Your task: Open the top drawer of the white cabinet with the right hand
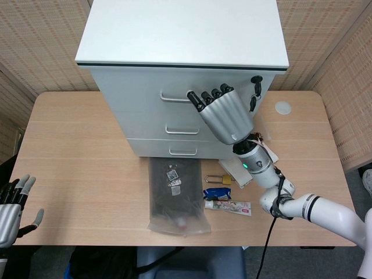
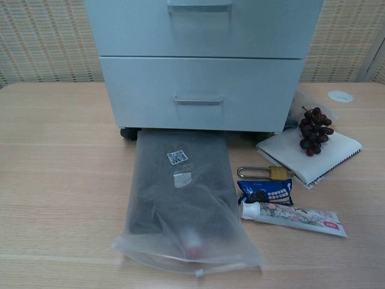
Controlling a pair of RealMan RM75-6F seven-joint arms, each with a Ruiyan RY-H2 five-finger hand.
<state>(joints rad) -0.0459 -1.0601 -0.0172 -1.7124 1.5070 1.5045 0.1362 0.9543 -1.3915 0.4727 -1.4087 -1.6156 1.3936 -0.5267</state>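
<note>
The white cabinet (image 1: 180, 35) stands at the back of the table, its three drawers closed. In the head view the top drawer (image 1: 145, 93) has a thin metal handle (image 1: 173, 99). My right hand (image 1: 224, 113) is raised in front of that drawer with its back to the camera; its dark fingertips (image 1: 200, 99) sit at the handle's right end, which they hide. Whether they hook the handle I cannot tell. My left hand (image 1: 13, 206) hangs open off the table's front left corner. The chest view shows only the lower drawers (image 2: 201, 90) and no hand.
In front of the cabinet lie a plastic bag with a dark item (image 1: 176, 195), a padlock (image 1: 220, 179), a blue packet (image 1: 216, 193) and a tube (image 1: 229, 206). Grapes (image 2: 314, 129) rest on a white notebook (image 2: 310, 153) at the right. A small white disc (image 1: 283, 107) sits far right.
</note>
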